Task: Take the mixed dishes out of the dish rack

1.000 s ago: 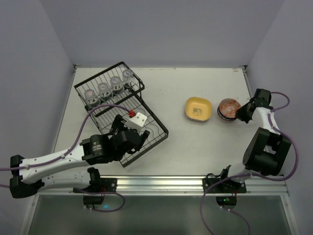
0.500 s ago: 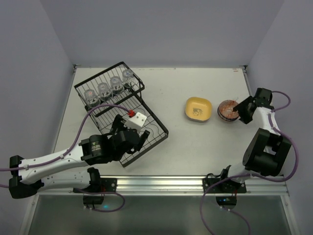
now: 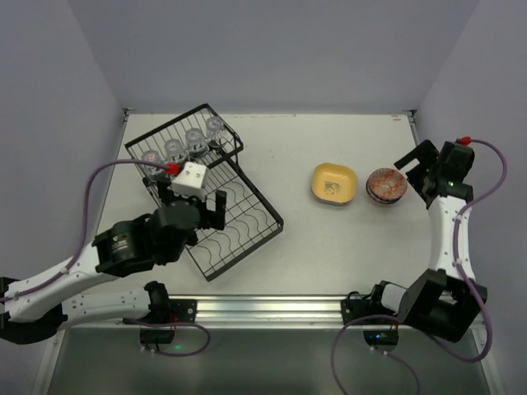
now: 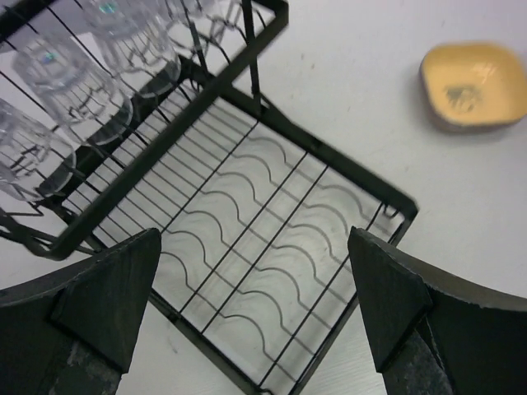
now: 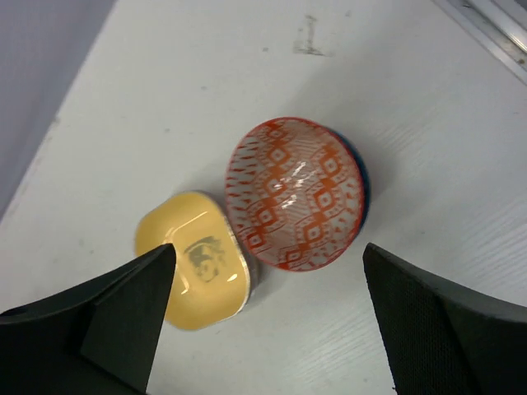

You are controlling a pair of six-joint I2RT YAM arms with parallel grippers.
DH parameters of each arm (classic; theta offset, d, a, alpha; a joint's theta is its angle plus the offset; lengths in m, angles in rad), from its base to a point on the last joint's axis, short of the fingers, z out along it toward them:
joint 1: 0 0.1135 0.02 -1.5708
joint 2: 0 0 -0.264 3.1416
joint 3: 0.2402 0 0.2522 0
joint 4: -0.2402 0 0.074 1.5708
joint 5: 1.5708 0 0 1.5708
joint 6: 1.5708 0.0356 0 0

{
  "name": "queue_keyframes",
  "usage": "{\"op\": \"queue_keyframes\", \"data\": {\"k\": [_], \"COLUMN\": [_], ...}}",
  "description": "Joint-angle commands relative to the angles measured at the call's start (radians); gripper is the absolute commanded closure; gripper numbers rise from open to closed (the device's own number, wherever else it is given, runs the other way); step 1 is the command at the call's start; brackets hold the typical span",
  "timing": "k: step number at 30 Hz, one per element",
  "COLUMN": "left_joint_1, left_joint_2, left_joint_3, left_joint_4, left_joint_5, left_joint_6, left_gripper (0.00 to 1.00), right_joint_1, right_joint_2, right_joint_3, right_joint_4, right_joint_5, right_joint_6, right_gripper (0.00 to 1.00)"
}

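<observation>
While my left gripper (image 4: 254,247) hangs spread over dish rack (image 3: 247,216) tray section, four glass cups (image 3: 174,149) stand in basket section. My right gripper (image 5: 268,255) spread wide, pinching nothing, above one red-patterned bowl (image 5: 295,193) just beside one yellow plate (image 3: 333,183) on bench (image 3: 329,247).

On the table (image 3: 329,255), the rack (image 3: 277,220) sits left with four cups (image 3: 174,149) in its far basket, the plate (image 3: 333,183) right of it, the bowl (image 3: 386,184) just beyond.

The left arm reaches forward, and the left gripper (image 3: 196,216) points nearly level with its jaws wide apart, holding nothing. The right arm stretches far out; the right gripper (image 3: 415,176) is also spread wide and empty.
</observation>
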Motion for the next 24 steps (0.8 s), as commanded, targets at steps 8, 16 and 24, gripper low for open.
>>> {"op": "queue_keyframes", "data": {"k": [8,16,24], "left_joint_1": [0.035,0.608,0.851], "left_joint_2": [0.15,0.479,0.732], "left_joint_3": [0.432,0.786,0.902], "left_joint_4": [-0.074,-0.031,0.053], "left_joint_5": [-0.244,0.376,0.953], "left_joint_6": [-0.063,0.203,0.469], "left_gripper": [0.0,0.0,0.0], "right_joint_1": [0.27,0.43,0.433], "right_joint_2": [-0.282,-0.317,-0.418], "right_joint_3": [-0.076,-0.099,-0.21], "right_joint_4": [0.052,0.034,0.105], "right_joint_5": [-0.228,-0.295,-0.418], "right_joint_6": [-0.031,-0.062,-0.043], "right_gripper": [0.01,0.01,0.01]}}
